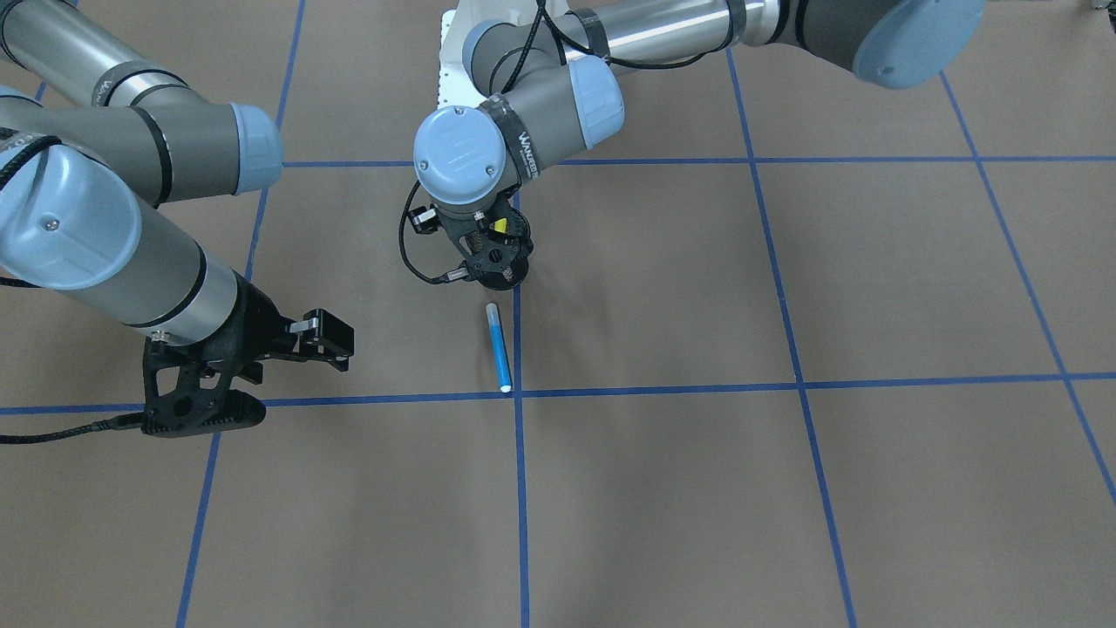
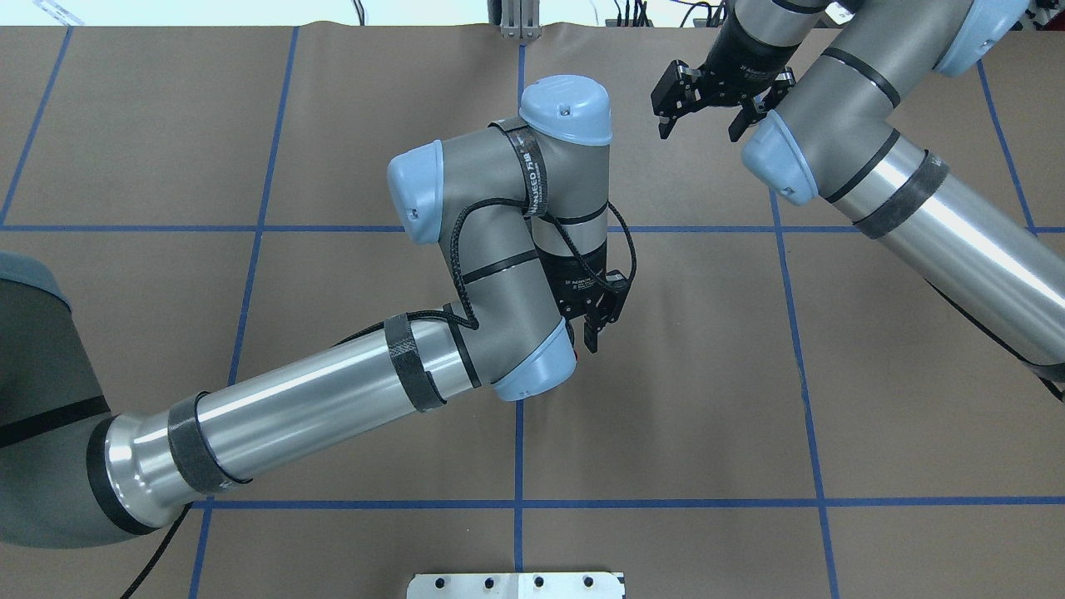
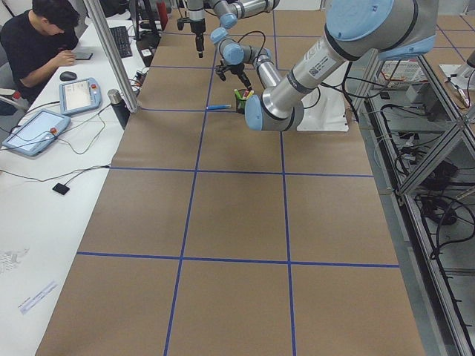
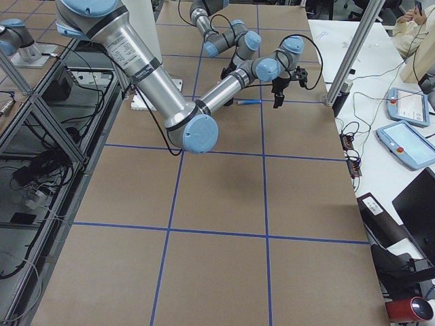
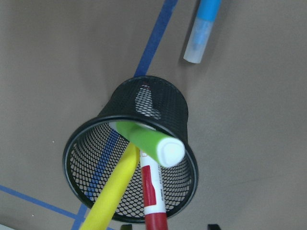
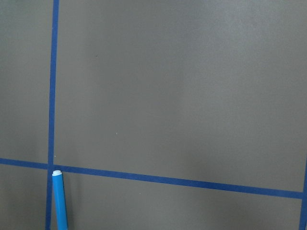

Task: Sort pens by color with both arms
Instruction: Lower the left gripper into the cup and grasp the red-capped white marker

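Observation:
The blue pen [image 1: 499, 346] lies flat on the brown table beside a blue tape line; it also shows in the left wrist view [image 5: 201, 28] and the right wrist view [image 6: 60, 201]. The black mesh cup [image 5: 158, 100] holds the lime green pen [image 5: 148, 141], the yellow pen [image 5: 115, 191] and the red-capped pen [image 5: 154, 218]. My left gripper [image 1: 499, 272] hangs just above the cup, open, its fingertips [image 5: 125, 225] apart on either side of the red-capped pen. My right gripper [image 2: 701, 125] is open and empty, off to the side of the blue pen.
Blue tape lines [image 1: 663, 390] split the brown table into squares. The white pedestal base [image 2: 516, 585] stands at the robot's edge. In the exterior left view an operator [image 3: 37, 44] sits at a side desk with tablets, past an aluminium post [image 3: 111, 59].

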Available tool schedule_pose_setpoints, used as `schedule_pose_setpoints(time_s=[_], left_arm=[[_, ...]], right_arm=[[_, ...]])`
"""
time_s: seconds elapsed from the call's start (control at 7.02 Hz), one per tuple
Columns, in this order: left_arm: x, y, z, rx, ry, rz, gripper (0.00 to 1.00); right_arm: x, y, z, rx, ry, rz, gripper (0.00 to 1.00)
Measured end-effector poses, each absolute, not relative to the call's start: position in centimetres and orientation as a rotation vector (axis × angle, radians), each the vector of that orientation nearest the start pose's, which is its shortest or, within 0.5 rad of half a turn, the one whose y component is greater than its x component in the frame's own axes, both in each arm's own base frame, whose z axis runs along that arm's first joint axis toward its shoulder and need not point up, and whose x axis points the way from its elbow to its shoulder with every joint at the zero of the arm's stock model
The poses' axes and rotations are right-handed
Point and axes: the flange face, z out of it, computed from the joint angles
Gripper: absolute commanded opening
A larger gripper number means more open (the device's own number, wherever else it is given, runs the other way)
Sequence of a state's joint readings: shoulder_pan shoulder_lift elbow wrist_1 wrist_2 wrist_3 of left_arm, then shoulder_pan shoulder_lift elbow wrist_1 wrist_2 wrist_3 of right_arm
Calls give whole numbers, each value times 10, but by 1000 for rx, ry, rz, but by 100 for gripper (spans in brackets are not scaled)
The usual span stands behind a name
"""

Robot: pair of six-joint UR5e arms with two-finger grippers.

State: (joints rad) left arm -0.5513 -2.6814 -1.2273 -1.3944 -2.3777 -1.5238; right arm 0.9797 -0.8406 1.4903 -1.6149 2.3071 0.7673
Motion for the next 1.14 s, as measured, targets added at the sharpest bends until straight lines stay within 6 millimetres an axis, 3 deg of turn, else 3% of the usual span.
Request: schedule_pose_setpoints(time_s=[1.14], left_arm=[[636,-463,88,-590,750,-234,34]], right_arm=[[-351,-631,247,-1,-914,-60,99]])
